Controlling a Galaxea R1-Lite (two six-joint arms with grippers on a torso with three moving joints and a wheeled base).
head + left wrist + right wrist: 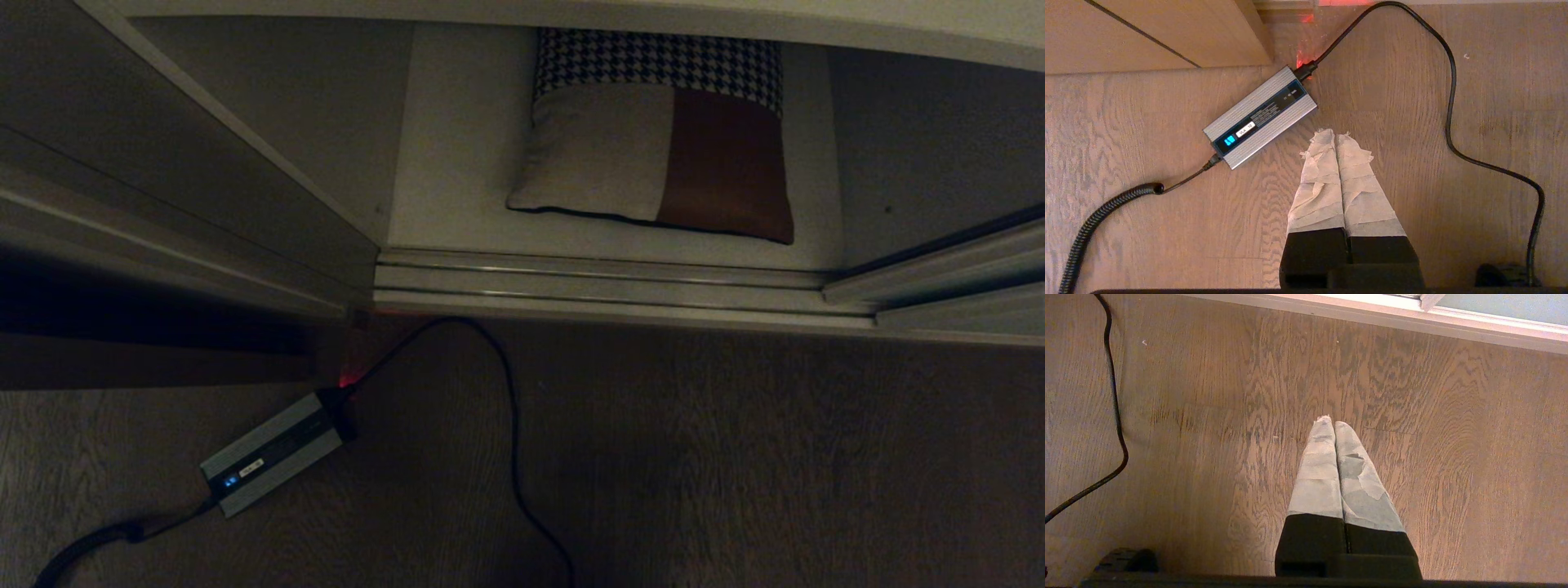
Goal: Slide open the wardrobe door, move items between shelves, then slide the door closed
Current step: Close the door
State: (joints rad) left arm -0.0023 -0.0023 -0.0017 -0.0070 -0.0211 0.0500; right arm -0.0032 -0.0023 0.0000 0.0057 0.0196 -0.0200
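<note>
In the head view the wardrobe stands open in the middle. A square cushion [653, 151] with a houndstooth band, a beige block and a rust-brown block lies on the off-white bottom shelf [457, 163]. The pale grey-green sliding wardrobe door [931, 139] stands to the right of the opening, and its beige-framed lower edge [1506, 304] shows in the right wrist view. Neither arm appears in the head view. My left gripper [1335, 132] is shut and empty, pointing down at the wooden floor. My right gripper [1333, 422] is also shut and empty over bare floor.
A silver charger box [273, 453] [1260, 116] lies on the floor left of the opening. Its black cable [510, 425] [1449, 122] loops across the floor before the ribbed floor track [604, 286]. Brown panelling [122, 204] stands at the left.
</note>
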